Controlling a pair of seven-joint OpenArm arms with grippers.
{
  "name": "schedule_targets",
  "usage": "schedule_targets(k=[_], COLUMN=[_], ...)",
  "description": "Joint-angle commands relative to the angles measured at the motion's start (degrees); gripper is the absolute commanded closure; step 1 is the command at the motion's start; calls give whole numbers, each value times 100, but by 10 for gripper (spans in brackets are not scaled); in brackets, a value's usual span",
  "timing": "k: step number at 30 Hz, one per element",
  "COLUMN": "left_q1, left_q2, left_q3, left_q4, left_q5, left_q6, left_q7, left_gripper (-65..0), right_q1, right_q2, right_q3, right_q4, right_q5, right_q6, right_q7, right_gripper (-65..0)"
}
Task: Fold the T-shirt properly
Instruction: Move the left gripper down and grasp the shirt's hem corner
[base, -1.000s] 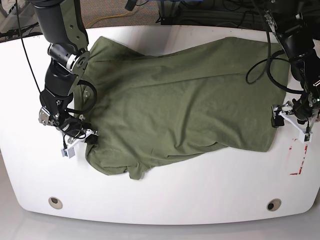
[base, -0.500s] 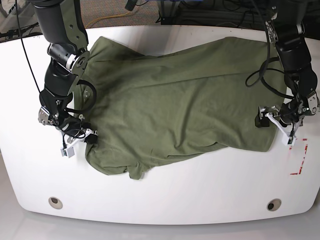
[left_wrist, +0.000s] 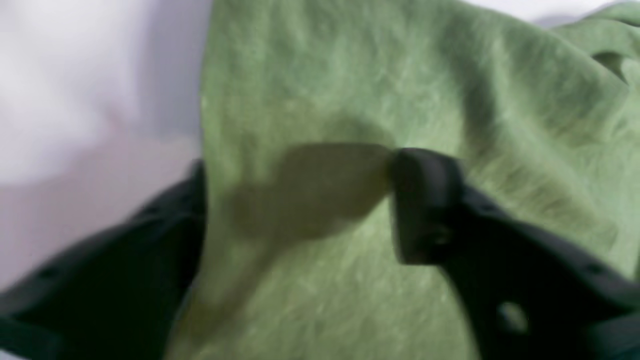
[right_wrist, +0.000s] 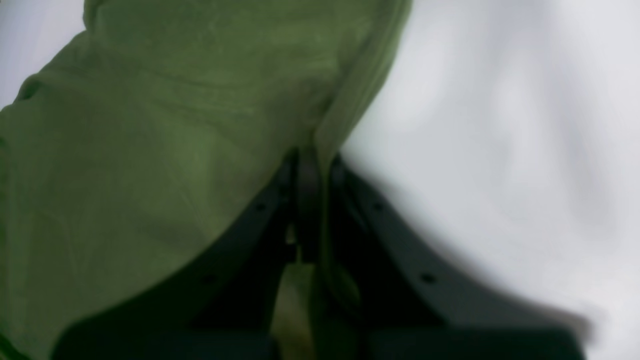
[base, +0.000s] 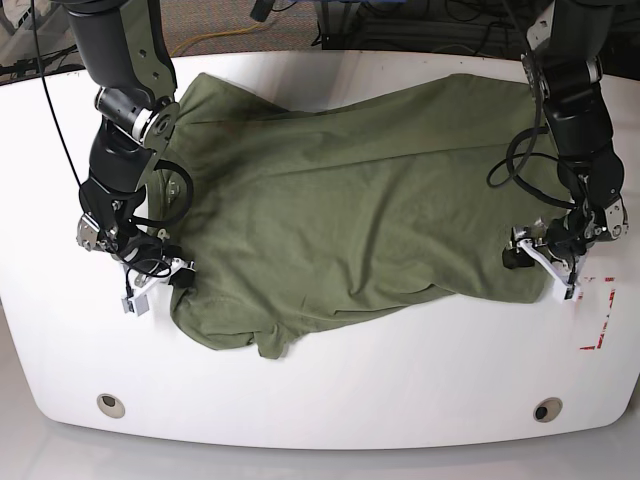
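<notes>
while our right claw (base: 158, 287) pinches the shirt (base: 350, 210) at its left edge, our left claw (base: 538, 268) straddles its right edge, part open.

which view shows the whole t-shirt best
The base view: the T-shirt lies spread across the table, most of its outline visible. The left wrist view shows only one edge between open jaws; the right wrist view shows only the hem pinched in the right gripper.
</notes>
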Motion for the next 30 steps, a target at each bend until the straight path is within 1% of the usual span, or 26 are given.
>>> schedule_targets(k=[1,3,6,7,11,16,19,21,22,24,25,28,30], left_q1=[-66,-57,127,241,488,549,558,558,558,558,549,523,549], left_q2=[-26,-26,-26,-26,0,0,-17,-35,-35,-35,-26,0,0], left_q3=[-5,-23,-5,4,4,4,-5,-14,-14,-14,-14,-14,-14], left_q4=[71,168,572,818,1618,1988,2058,2032,2032,2049,2058,2058,2076], left_q5=[-21,-4,14,14,14,23,23,23,23,119,242,497,550], left_q6=[-20,-3,-3,6,6,6,6,6,6,6,6,-20,-38], left_q7=[75,75,119,199,401,612,594,577,577,577,577,603,621], left_gripper=[-276,-204,-129,-117,-119,-117,-106,-18,0,0,-13,-24,-76], right_q1=[169,160,143,134,125,125,125,134,143,178,178,187,178], right_q2=[68,59,50,50,41,41,41,41,41,50,59,50,41], right_q3=[-4,-4,-4,-4,-4,-4,-4,-4,-4,-4,-4,-48,-250], right_q4=[66,66,66,66,66,66,66,66,66,66,66,66,66], right_q5=[33,33,33,33,33,33,24,24,24,24,24,24,24], right_q6=[32,32,32,32,32,32,32,32,32,32,32,32,32], right_q7=[38,38,38,38,38,38,38,38,38,38,38,38,38], right_gripper=[0,0,0,0,0,0,0,0,0,0,0,0,0])
